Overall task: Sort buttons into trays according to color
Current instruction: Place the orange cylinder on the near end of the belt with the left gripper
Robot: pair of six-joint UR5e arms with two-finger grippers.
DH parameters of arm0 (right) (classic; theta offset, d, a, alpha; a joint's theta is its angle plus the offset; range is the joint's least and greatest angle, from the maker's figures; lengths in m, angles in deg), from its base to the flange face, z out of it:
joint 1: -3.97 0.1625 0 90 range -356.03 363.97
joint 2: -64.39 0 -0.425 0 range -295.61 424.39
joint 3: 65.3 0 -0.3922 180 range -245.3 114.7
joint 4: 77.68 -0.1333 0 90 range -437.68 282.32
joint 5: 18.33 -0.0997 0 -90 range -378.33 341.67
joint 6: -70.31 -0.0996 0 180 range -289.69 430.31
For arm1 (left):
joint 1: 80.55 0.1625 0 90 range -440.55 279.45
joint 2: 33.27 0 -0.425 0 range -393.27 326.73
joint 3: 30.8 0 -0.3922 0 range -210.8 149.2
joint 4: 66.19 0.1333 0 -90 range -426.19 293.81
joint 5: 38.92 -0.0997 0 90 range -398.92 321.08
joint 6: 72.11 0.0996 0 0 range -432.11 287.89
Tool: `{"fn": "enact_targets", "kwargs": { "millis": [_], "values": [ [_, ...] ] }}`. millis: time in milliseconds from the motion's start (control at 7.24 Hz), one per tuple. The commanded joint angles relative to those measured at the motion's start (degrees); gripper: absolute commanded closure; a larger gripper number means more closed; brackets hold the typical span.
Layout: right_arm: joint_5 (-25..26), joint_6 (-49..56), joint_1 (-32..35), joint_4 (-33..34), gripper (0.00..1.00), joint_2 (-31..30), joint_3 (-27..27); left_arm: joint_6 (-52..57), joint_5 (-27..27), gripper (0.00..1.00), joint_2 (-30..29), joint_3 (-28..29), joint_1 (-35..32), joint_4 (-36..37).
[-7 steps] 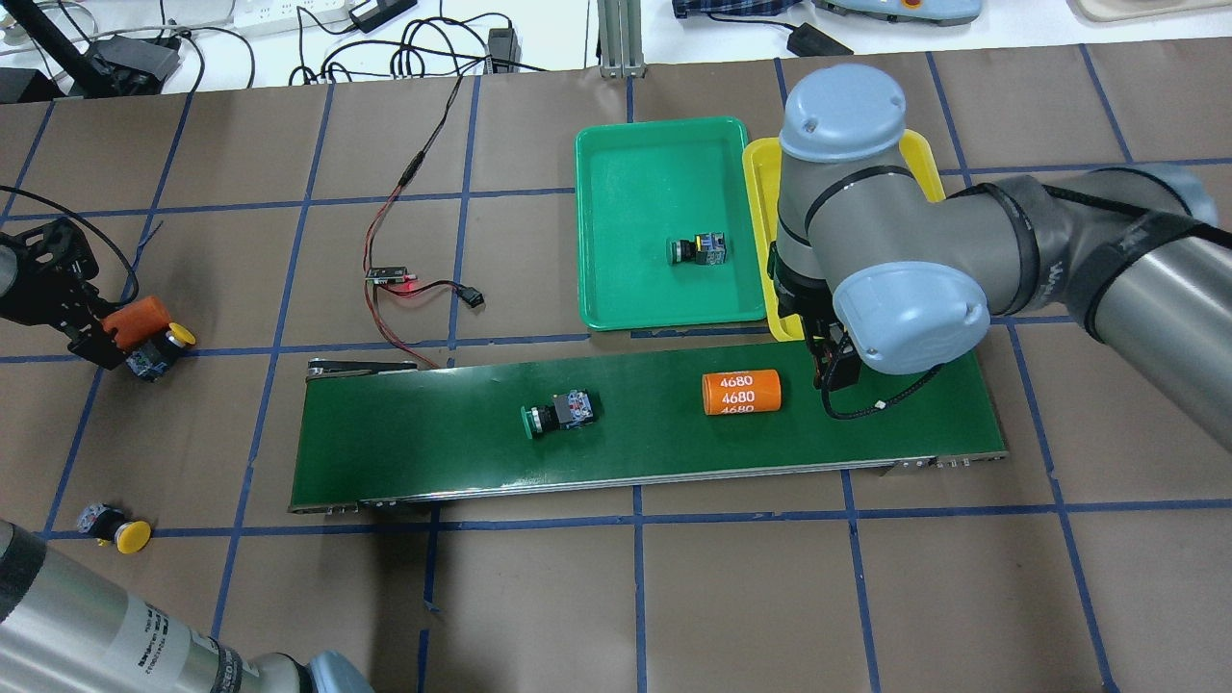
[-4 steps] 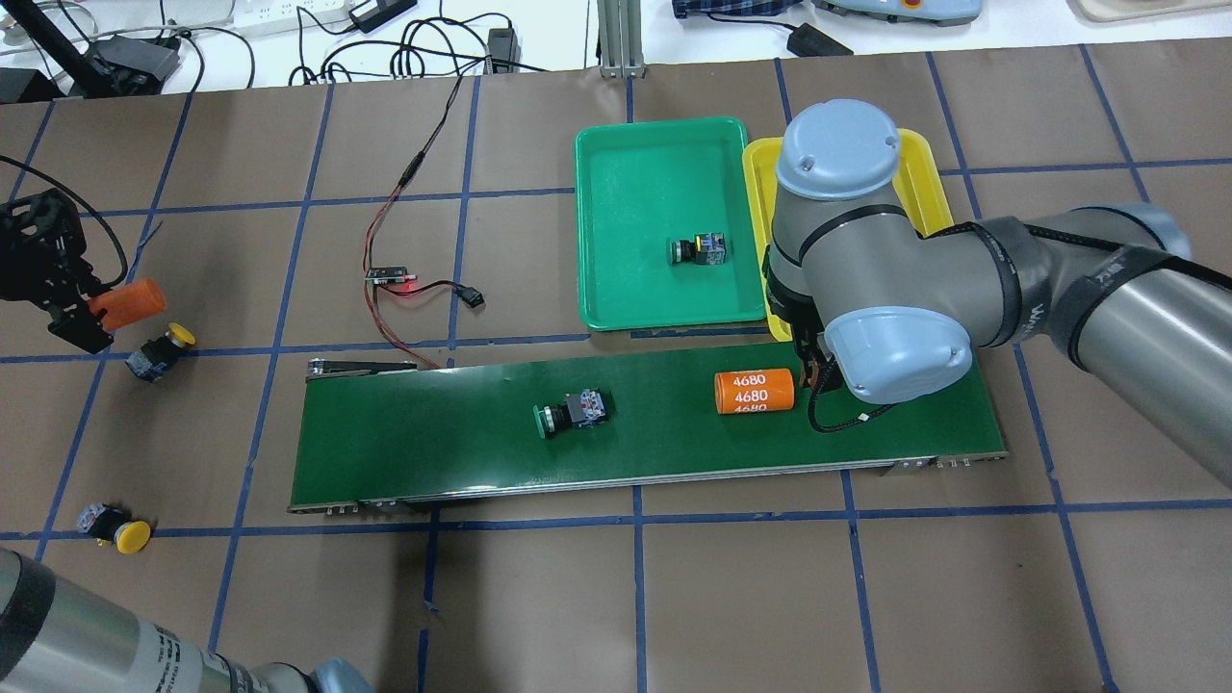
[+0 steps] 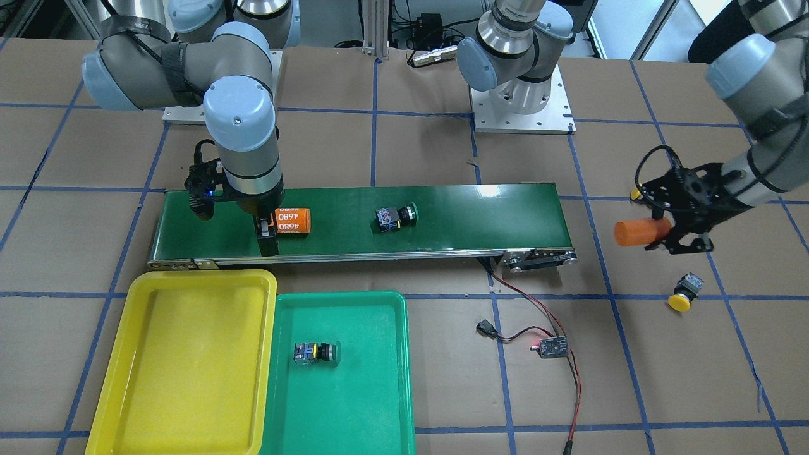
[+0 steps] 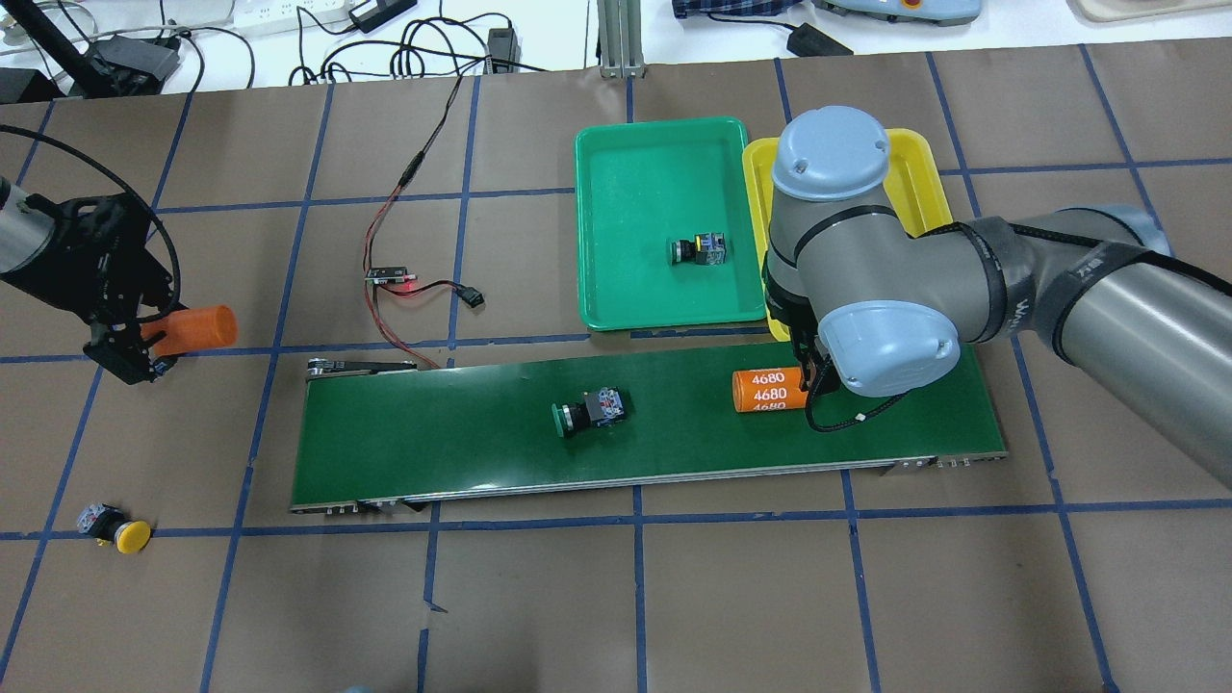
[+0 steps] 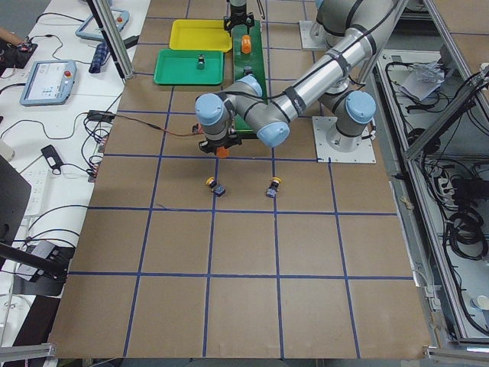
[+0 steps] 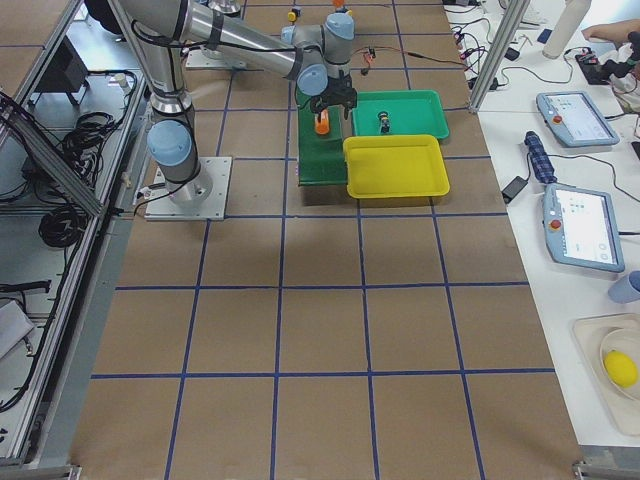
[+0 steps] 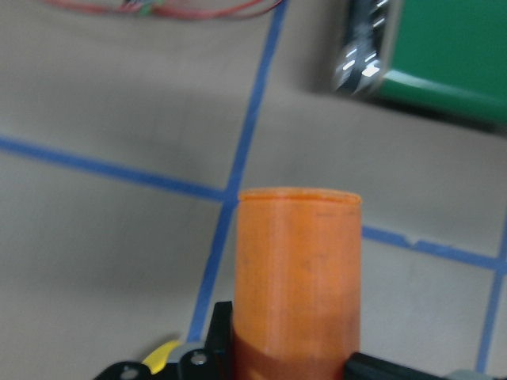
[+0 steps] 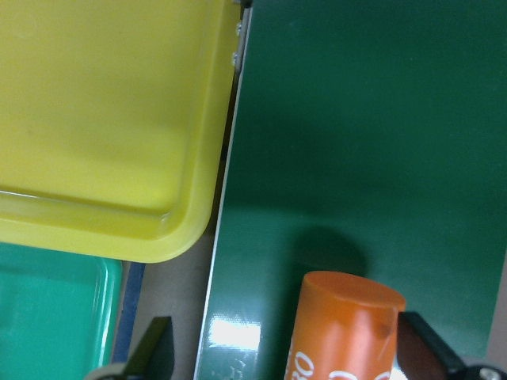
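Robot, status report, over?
Left gripper shut on plain cylinder. Right gripper open around 4680 cylinder on belt. One green button in green tray, belt button unsorted; both yellow buttons on table.

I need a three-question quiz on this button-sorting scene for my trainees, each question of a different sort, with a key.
1. True or false: the yellow tray holds a button.
2. What does the left gripper hold? A. plain orange cylinder B. a screwdriver C. nothing
3. Fill the gap: the green tray holds ___ button.
Key: 1 false; 2 A; 3 one, a green button.
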Motion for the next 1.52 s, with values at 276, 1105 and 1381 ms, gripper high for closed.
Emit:
{"fn": "enact_targets", "kwargs": {
  "millis": [276, 1105, 1381],
  "values": [
    [-1.6, 0.7, -0.3, -3.5, 0.0, -0.5, 0.8, -8.1, 0.1, 0.92, 10.5, -14.6, -21.0, 7.6],
    [-1.9, -0.1, 0.1, -3.4, 0.0, -0.6, 3.3, -10.5, 0.0, 0.0, 10.3, -22.5, -20.0, 21.3],
    [-1.9, -0.2, -0.1, -3.4, 0.0, -0.5, 3.8, -10.6, -0.1, 0.0, 10.4, -22.5, -13.7, 21.2]
  ]
}}
